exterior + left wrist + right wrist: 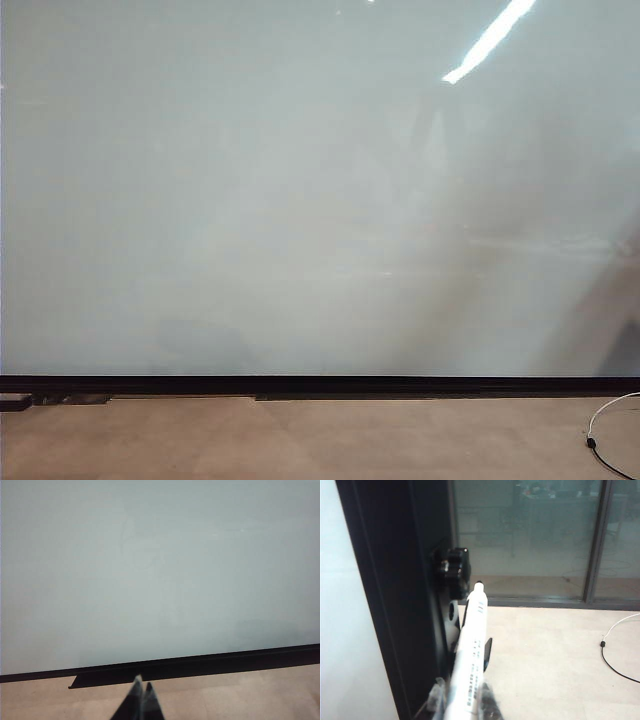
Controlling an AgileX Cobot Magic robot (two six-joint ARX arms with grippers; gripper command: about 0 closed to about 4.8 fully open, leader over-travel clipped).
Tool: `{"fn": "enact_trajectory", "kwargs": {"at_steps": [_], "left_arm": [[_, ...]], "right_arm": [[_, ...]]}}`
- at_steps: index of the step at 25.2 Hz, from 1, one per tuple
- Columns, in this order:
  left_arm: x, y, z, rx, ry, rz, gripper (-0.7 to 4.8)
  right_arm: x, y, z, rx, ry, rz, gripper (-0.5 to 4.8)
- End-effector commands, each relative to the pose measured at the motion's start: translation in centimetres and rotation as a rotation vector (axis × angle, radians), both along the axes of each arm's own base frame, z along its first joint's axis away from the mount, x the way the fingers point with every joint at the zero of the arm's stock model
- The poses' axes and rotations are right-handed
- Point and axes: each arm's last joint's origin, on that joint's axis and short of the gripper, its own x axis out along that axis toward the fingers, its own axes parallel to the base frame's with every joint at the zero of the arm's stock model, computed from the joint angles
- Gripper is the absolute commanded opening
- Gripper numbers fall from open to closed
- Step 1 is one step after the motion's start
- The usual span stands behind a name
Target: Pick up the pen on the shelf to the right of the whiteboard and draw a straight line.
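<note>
Already right gripper [462,702] clamps pen [470,655] beside whiteboard [300,200] frame; left gripper [141,702] closed, empty, below board rail. No line drawn yet.

A pale beige floor [300,440] is stretching before me, glass partitions [530,535] are standing behind, and a ceiling light's glare [490,40] is streaking overhead.

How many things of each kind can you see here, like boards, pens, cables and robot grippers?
Big glossy pale grey-white whiteboard: 1
Slim white-barrelled pen with a dark tip: 1
Thin white cable with a black end, on the floor: 1
Two-finger grippers: 2, the left gripper shut and low in front of the board, the right gripper at the board's black edge, around the pen
Total: 5
</note>
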Motion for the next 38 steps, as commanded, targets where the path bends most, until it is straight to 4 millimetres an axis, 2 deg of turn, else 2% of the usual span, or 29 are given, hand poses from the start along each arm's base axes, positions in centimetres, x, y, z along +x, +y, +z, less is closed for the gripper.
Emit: {"fn": "enact_trajectory", "kwargs": {"at_steps": [1, 3, 6, 9, 13, 14, 19, 21, 23, 28, 31, 36, 38], "left_arm": [[0.0, 0.0, 0.2, 0.001, -0.015, 0.000, -0.05], [0.0, 0.0, 0.2, 0.002, -0.015, 0.000, -0.05], [0.0, 0.0, 0.2, 0.001, -0.015, -0.001, -0.05], [0.0, 0.0, 0.2, 0.001, -0.015, 0.000, -0.05], [0.0, 0.0, 0.2, 0.001, -0.015, -0.001, -0.05], [0.0, 0.0, 0.2, 0.001, -0.015, -0.001, -0.05], [0.0, 0.0, 0.2, 0.001, -0.015, -0.001, -0.05], [0.0, 0.0, 0.2, 0.001, -0.015, 0.000, -0.05], [0.0, 0.0, 0.2, 0.001, -0.015, 0.000, -0.05], [0.0, 0.0, 0.2, 0.001, -0.015, 0.000, -0.05], [0.0, 0.0, 0.2, 0.002, -0.015, -0.001, -0.05], [0.0, 0.0, 0.2, 0.001, -0.015, 0.000, -0.05], [0.0, 0.0, 0.2, 0.001, -0.015, 0.000, -0.05]], "right_arm": [[-0.2, -0.4, 1.2, -0.003, -0.038, -0.024, 0.24], [-0.5, -0.8, 2.2, 0.006, -0.063, -0.062, -0.08], [-1.4, -1.9, 4.0, 0.015, -0.073, -0.173, -0.08], [-2.2, -2.7, 5.2, 0.053, -0.009, -0.290, -0.09], [-3.6, -2.6, 6.9, 0.095, 0.073, -0.306, -0.08], [-4.5, -1.8, 8.0, 0.090, 0.067, -0.293, -0.09], [-6.4, 1.3, 10.6, 0.081, 0.022, -0.303, -0.09], [-7.5, 3.2, 11.3, 0.078, 0.062, -0.368, -0.09], [-8.6, 5.0, 12.0, -0.017, 0.088, -0.429, -0.09], [-11.0, 6.4, 13.7, -0.036, 0.074, -0.443, -0.09], [-14.2, 8.2, 15.4, -0.044, 0.048, -0.410, -0.09], [-17.5, 10.0, 15.9, -0.047, 0.054, -0.349, -0.09], [-18.1, 10.5, 15.7, -0.034, 0.050, -0.336, -0.09]]}}
